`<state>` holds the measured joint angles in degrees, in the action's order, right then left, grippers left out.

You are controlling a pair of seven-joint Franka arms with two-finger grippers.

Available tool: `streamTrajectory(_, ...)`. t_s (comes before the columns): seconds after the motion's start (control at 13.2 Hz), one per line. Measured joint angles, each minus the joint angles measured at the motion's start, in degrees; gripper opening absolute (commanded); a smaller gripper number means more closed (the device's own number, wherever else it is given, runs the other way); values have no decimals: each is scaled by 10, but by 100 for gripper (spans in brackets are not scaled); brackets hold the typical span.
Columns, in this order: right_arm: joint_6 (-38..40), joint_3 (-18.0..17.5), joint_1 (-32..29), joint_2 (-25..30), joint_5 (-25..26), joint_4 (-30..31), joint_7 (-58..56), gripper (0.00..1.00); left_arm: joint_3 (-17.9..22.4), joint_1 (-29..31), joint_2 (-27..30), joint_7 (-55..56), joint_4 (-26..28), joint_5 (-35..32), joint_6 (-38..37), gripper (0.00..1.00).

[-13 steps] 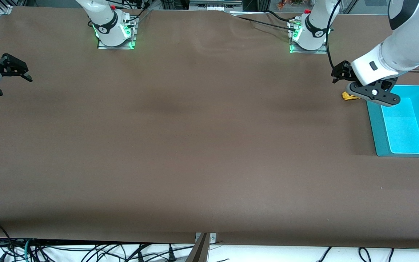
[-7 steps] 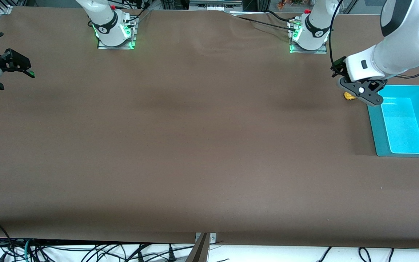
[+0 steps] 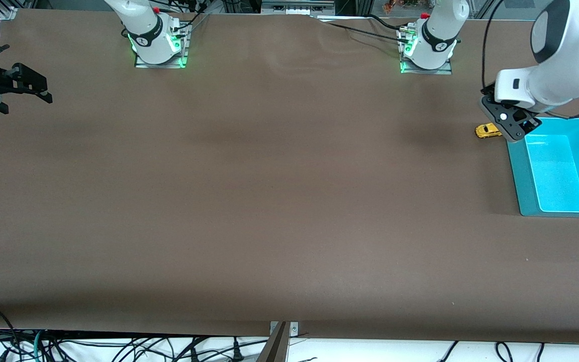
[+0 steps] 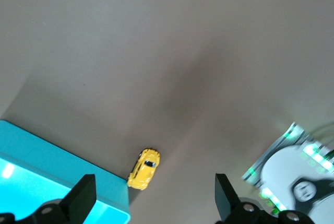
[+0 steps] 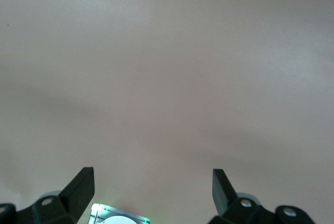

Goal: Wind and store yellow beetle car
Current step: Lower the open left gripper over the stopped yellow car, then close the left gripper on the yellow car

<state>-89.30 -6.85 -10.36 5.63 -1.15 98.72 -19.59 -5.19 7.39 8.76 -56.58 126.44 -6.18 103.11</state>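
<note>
1. Fingers of the left gripper are spread wide with nothing between them, and the car sits on the table in the gap's line of sight in the left wrist view. In the front view the left gripper hangs over the spot where the bin's corner meets the table, just beside the car.
2. The yellow beetle car is on its wheels on the brown table, right up against the outside corner of the teal bin. From the left wrist camera the yellow beetle car looks like it's touching or nearly touching the bin's wall, can't say which.
3. The bin is at the left arm's end of the table, open top, nothing visible inside. Its wall is the only thing crowding the car; the rest of the tabletop around it is bare brown.
4. The right gripper waits way off at the right arm's end of the table, well apart from all this. Its fingers are spread open too, holding nothing, over plain table.
</note>
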Motion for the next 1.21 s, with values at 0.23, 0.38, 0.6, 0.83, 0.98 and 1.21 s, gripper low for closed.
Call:
streamTrajectory(0.23,5,0,1,0,0,-3,7,100,1,53,-2,-107,69,-20,50,100)
streamTrajectory(0.38,6,0,1,0,0,-4,12,100,1,80,-9,-153,103,-30,93,100)
streamTrajectory(0.6,7,0,1,0,0,-5,32,100,0,122,-31,-244,164,-30,196,100)
streamTrajectory(0.83,7,0,1,0,0,-5,53,100,1,169,-83,-299,192,-58,269,100)
streamTrajectory(0.98,7,0,1,0,0,-6,54,100,1,186,-115,-308,196,-68,309,100)
streamTrajectory(1.21,7,0,1,0,0,-6,57,100,0,209,-130,-310,239,-103,412,100)
